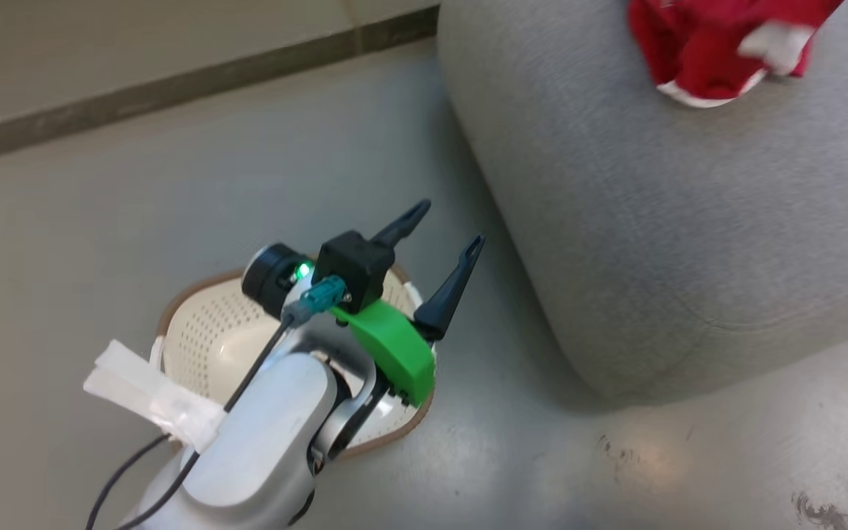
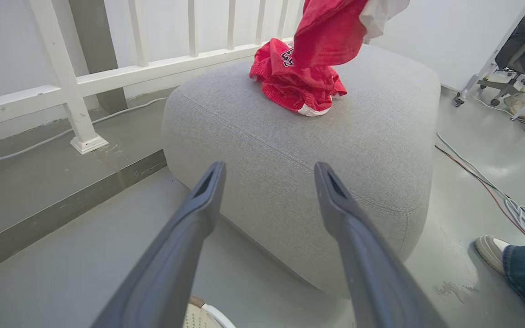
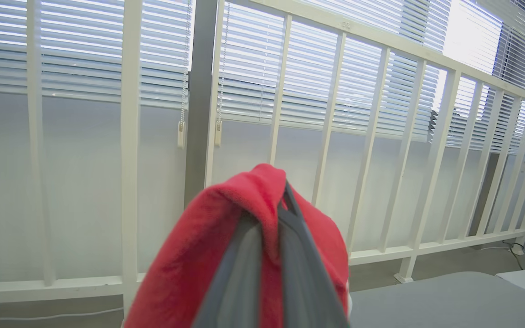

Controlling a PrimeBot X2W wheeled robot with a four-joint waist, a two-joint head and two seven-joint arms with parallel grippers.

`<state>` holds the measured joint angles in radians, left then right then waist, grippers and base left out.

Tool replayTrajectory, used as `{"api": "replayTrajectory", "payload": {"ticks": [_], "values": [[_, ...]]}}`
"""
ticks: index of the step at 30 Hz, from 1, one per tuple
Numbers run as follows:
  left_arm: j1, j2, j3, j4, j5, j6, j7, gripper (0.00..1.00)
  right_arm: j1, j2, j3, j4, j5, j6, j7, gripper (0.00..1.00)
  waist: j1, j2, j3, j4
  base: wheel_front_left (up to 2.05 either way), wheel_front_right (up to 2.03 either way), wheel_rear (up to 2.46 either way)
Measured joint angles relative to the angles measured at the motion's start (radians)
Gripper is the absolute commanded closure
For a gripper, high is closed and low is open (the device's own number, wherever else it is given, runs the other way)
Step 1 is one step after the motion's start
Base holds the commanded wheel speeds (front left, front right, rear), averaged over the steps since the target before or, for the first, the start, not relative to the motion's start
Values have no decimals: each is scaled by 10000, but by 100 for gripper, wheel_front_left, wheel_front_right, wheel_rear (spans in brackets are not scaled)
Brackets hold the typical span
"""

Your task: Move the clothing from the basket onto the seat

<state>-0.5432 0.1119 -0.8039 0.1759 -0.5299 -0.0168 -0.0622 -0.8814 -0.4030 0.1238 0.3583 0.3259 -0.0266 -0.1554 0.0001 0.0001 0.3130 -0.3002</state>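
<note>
You have the left gripper (image 1: pixel 452 223) low in the middle, its jaws spread wide with nothing between them, hanging above the basket (image 1: pixel 203 338), which stands on the grey floor (image 1: pixel 174 184). White tape (image 1: pixel 152 394) wraps the pale forearm (image 1: pixel 262 442). Just right of the basket rises the grey seat (image 1: pixel 652 243). At your top right edge the clothing (image 1: pixel 696 51), red with white trim, shows blurred against the seat.
</note>
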Motion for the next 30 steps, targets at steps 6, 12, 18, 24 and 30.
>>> {"api": "replayTrajectory", "payload": {"ticks": [6,12,18,24,30], "values": [[-413,50,10,-418,92,6,226,0,-1407,-681,-454,389,4,-27,637,100,0,0,777,583,0,0,0],[-749,382,320,-880,167,182,403,0,-2485,-869,-855,819,196,-276,1099,100,1,0,1634,1095,0,0,0],[-989,600,424,-1220,470,184,525,0,-2852,-1057,-1078,1429,236,-476,1214,100,1,0,2527,1458,0,0,0],[-1144,844,589,-1406,541,270,616,0,-2791,-984,-1371,2401,257,-681,1104,100,1,0,3431,1685,0,0,0],[-1182,1003,617,-1438,598,270,617,0,-2351,-654,-1492,3200,274,-727,803,100,1,0,3877,1680,0,0,0]]}}
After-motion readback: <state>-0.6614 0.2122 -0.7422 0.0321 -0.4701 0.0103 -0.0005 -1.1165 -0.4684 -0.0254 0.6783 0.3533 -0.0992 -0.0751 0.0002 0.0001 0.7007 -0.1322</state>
